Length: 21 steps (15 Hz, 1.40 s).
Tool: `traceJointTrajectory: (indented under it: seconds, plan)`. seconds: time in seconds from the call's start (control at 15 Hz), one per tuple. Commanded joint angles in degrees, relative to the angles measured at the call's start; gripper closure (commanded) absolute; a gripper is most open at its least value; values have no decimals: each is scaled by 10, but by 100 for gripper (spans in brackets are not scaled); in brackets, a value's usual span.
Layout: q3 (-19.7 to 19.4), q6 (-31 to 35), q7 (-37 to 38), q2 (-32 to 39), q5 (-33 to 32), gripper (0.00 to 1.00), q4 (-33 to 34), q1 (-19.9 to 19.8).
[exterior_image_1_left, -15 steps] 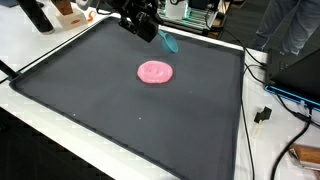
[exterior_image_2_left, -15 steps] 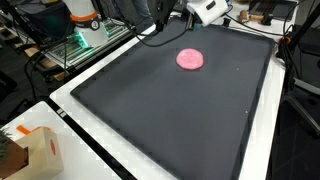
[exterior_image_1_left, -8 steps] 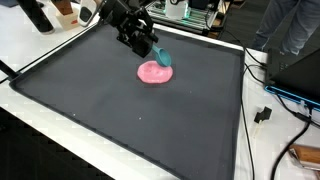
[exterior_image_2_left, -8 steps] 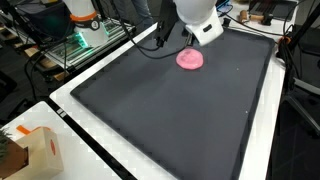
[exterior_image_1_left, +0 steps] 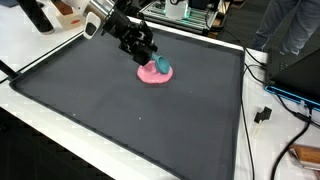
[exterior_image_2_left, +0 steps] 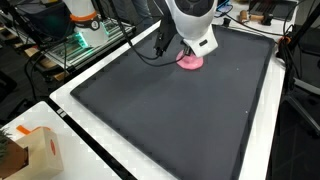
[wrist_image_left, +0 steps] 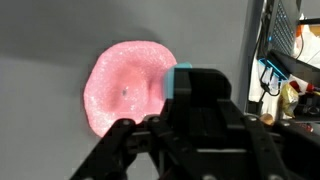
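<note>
Now | gripper (exterior_image_1_left: 153, 60) fingers pinch teal piece (exterior_image_1_left: 162, 66) | pink disc (exterior_image_1_left: 147, 75) directly beneath fingertips, near black mat's middle | piece-to-disc contact: cannot tell

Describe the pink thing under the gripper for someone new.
Start at the large black mat. Lying flat on it, below the gripper and its teal object, is a round pink disc. Only it is pink and flat against the mat.
</note>
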Motion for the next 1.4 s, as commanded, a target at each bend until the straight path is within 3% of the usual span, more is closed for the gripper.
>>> traceJointTrajectory:
  seconds: [0.0, 0.47, 1.07, 1.33]
  plan:
    - [13, 3, -19, 14, 17, 75, -2, -15]
    - [12, 1, -41, 41, 35, 75, 8, -28]
    - [-8, 51, -16, 54, 6, 75, 6, -14]
    - [-6, 40, -9, 62, 14, 75, 13, -20]
